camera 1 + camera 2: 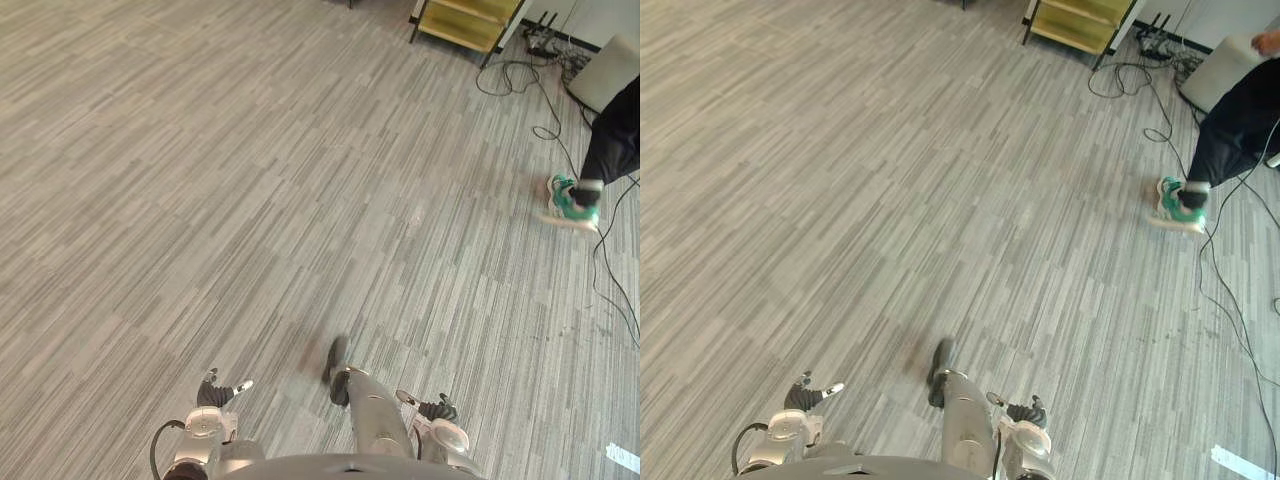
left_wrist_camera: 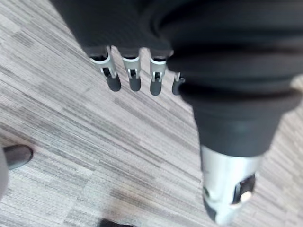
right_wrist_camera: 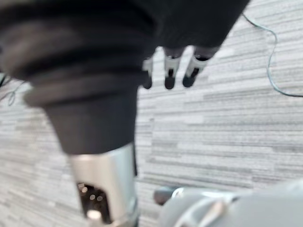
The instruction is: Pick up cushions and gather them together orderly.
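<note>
Down at the left, the robot's left hand point(image 1: 218, 391) hangs low at its side. Its fingers point(image 2: 134, 78) point straight down in a loose row and its thumb point(image 2: 227, 189) stands apart from them, so the hand is open above the floor point(image 1: 250, 180). The floor is grey carpet in long, narrow streaks and runs the whole width of the room.

Further right, the right hand point(image 1: 438, 409) hangs the same way. Its fingers point(image 3: 170, 75) are straight and relaxed, its thumb point(image 3: 104, 189) sits off to one side, and it grips nothing, with carpet beneath it.

At the far end of the room, right of centre, stands a yellow shelf point(image 1: 468, 22) on dark legs. Black cables point(image 1: 540, 90) trail and loop across the carpet from beside it toward the right.

At the far right there is a person, of whom I see a leg in dark trousers point(image 1: 612, 140) and a green shoe point(image 1: 572, 200) on the floor among the cables. Just behind that leg a pale grey slab, which looks like a cushion point(image 1: 608, 72), leans up off the floor. The person's hand point(image 1: 1268, 42) is at its upper edge. The cushion is well apart from both robot hands.
</note>
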Robot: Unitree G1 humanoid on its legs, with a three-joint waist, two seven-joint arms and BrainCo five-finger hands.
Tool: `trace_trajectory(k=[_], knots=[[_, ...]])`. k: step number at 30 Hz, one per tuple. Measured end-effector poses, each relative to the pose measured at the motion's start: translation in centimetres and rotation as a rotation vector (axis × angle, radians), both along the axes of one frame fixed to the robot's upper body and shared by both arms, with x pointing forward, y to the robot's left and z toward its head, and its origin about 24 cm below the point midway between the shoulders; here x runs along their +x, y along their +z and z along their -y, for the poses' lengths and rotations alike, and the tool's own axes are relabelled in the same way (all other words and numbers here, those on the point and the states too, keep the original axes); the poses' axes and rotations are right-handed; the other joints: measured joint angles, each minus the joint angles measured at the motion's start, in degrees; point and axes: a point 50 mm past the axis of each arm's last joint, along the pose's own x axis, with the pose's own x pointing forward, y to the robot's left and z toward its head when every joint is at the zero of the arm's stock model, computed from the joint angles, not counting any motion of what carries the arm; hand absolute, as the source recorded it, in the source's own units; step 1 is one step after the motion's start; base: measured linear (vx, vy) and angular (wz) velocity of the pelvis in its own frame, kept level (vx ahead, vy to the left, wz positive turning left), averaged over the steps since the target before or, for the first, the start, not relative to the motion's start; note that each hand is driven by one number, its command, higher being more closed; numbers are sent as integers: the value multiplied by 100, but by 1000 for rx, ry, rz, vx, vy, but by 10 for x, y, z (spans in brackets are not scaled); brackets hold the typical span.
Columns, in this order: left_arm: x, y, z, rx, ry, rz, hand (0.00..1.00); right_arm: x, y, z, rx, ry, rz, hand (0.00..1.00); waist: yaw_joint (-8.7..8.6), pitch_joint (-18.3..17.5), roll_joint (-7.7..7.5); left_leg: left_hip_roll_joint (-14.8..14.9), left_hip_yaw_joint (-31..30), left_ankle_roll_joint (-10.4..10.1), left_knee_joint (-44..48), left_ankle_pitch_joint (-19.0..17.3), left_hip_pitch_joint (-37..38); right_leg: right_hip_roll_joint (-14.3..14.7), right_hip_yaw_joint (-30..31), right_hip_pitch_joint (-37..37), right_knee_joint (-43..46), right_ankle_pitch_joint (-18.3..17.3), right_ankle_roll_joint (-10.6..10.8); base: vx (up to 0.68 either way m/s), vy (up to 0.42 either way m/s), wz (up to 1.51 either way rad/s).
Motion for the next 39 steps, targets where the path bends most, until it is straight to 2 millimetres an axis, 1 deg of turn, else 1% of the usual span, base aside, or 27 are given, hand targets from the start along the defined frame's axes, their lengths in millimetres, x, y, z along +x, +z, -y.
trace_trajectory(k=[1, 2, 3, 4, 5, 6, 7, 9, 10, 12, 15, 18, 19, 21, 22, 23, 24, 25, 26, 27, 28, 30, 31, 32, 33, 36, 39], knots=[[-4, -2, 2, -7, 8, -15, 0, -4, -1, 3, -1, -10, -13, 0, -4, -1, 58, 130, -66, -74, 94, -5, 261, 70, 149, -2, 353, 804, -392, 588, -223, -1], [-3, -2, 3, -9, 8, -13, 0, -4, -1, 5, -6, -11, -12, 0, -18, -1, 112, 188, -84, -108, 151, 14, 280, 83, 120, -40, 507, 849, -450, 734, -282, -5], [0, -1, 4, -10, 8, -6, 0, -5, 1, 10, -16, -28, -9, 0, -51, 18, 305, 402, -165, -362, 532, 203, 287, 125, 49, -171, 1223, 704, -621, 567, -240, -15], [-1, -1, 7, -18, 15, -4, 0, -5, 2, 14, -24, -40, -2, 0, -62, 21, 469, 611, -290, -339, 1084, 447, 187, 251, 1, -169, 1650, 318, -670, 567, -240, -24], [-2, -2, 8, -26, 28, -5, 0, -5, 3, 16, -27, -42, 0, 0, -63, 32, 531, 735, -369, -328, 1593, 662, 49, 329, -5, -106, 1834, 96, -712, 574, -239, -35], [-5, -3, 5, -30, 59, -12, 0, -4, 3, 17, -31, -41, 3, 0, -75, 48, 611, 942, -583, -227, 2712, 1342, -360, 466, -6, 97, 1973, -259, -753, 560, -188, -32], [-8, -4, 7, -48, 84, -16, 0, -4, 4, 18, -35, -39, 4, 0, -80, 41, 682, 1163, -844, -318, 4045, 1750, -919, 635, 38, 362, 1993, -523, -781, 699, -220, -30], [-9, -4, 8, -67, 102, -15, 0, -4, 4, 16, -35, -26, 4, 0, -3, 67, 690, 1386, -909, -328, 5591, 1661, -1605, 830, 117, 761, 1967, -751, -851, 519, -131, -43], [-6, -2, 5, -70, 116, 6, 0, -3, 3, 13, -33, -6, 0, 0, 92, 86, 645, 1499, -823, -302, 6409, 1444, -2051, 951, 248, 1155, 1903, -890, -920, 474, -99, -58], [0, 3, 2, -70, 137, 46, 0, 1, 3, 5, -26, 35, 5, 0, 209, 121, 576, 1494, -646, -148, 6734, 1221, -2614, 1004, 418, 1719, 1669, -1070, -902, 556, -71, -57], [5, 8, 2, -74, 143, 85, 0, 3, 3, 1, -6, 44, 21, 0, 281, 117, 562, 1466, -471, 9, 6311, 1019, -3431, 1044, 600, 2366, 1170, -1257, -818, 522, 20, -28], [6, 13, 1, -81, 168, 126, 0, 6, 3, -5, 11, 55, 26, 0, 343, 131, 530, 1326, 19, 100, 4606, 806, -3937, 1000, 695, 3151, 589, -1377, -641, 468, 101, -2], [7, 15, 0, -83, 172, 138, 0, 6, 3, -7, 13, 68, 23, 0, 392, 132, 487, 1171, 137, 63, 3636, 839, -3947, 928, 714, 3310, 476, -1431, -575, 413, 139, -4], [8, 16, 2, -89, 175, 152, 0, 8, 3, -11, 19, 79, 23, 0, 554, 95, 422, 757, 132, -193, 1088, 1405, -3963, 801, 881, 3623, 214, -1599, -368, 547, 213, -32], [9, 17, 4, -92, 175, 160, 0, 7, 2, -12, 23, 80, 19, 0, 656, 87, 417, 691, 69, -324, 510, 1576, -3958, 765, 1002, 3770, 148, -1702, -208, 455, 203, -48], [9, 17, 4, -93, 171, 160, 0, 6, 1, -10, 21, 79, 9, 0, 686, 77, 414, 678, 40, -325, 391, 1599, -3966, 749, 1053, 3889, 97, -1774, -176, 483, 253, -53], [11, 18, 1, -83, 158, 168, 0, 0, -4, -16, 42, 80, -22, 0, 734, 19, 277, 577, -25, -91, 574, 2160, -3954, 592, 1182, 4116, 60, -1944, -144, 517, 272, -36], [12, 18, 0, -77, 150, 168, 0, -1, -5, -21, 56, 81, -28, 0, 743, -67, 192, 473, -63, -14, 679, 2281, -3964, 479, 1225, 4170, 77, -1979, -182, 839, 416, -44], [10, 18, -6, -66, 155, 162, 0, -1, -6, -27, 77, 78, -22, 0, 711, -234, -47, 219, -256, 302, 1180, 2292, -4074, 185, 1386, 3987, 616, -1940, -111, 741, 353, -39], [10, 18, -8, -64, 158, 164, 0, -3, -7, -29, 85, 69, -24, 0, 724, -259, -123, 129, -261, 565, 1502, 2073, -4079, 104, 1514, 3850, 1182, -1931, -49, 737, 365, -35], [10, 18, -11, -57, 159, 162, 0, -5, -8, -31, 91, 67, -32, 0, 710, -279, -222, 69, -211, 590, 1756, 1805, -4036, -43, 1600, 3646, 1838, -1887, 50, 445, 231, -16], [8, 15, -18, -43, 154, 133, 0, -13, -13, -33, 98, 67, -71, 0, 608, -336, -410, -67, -23, 704, 2316, 1076, -3752, -344, 1971, 2711, 4357, -1250, 708, 622, 270, 1], [7, 13, -18, -47, 160, 116, 0, -12, -12, -30, 87, 74, -68, 0, 555, -316, -386, -77, -18, 737, 2475, 801, -3516, -402, 1930, 2323, 5286, -1031, 839, 783, 292, -8], [3, 10, -18, -48, 161, 92, 0, -11, -11, -27, 80, 76, -60, 0, 526, -267, -315, -90, 19, 736, 2469, 558, -3092, -552, 1625, 1976, 6038, -1000, 739, 723, 251, -21], [-1, 8, -16, -49, 153, 74, 0, -10, -10, -25, 76, 80, -58, 0, 519, -230, -252, -94, 62, 730, 2292, 414, -2638, -689, 1261, 1703, 6332, -1066, 493, 560, 181, -22], [0, 7, -12, -54, 134, 65, 0, -9, -9, -24, 73, 78, -51, 0, 453, -237, -235, -95, 55, 675, 1784, 341, -1985, -740, 607, 1175, 6091, -1195, 287, 441, 83, -5], [-2, 5, -8, -61, 122, 49, 0, -6, -7, -20, 68, 56, -30, 0, 394, -216, -199, -93, 71, 519, 1311, 227, -1368, -527, 154, 774, 4365, -1295, 253, 410, -18, -7]])
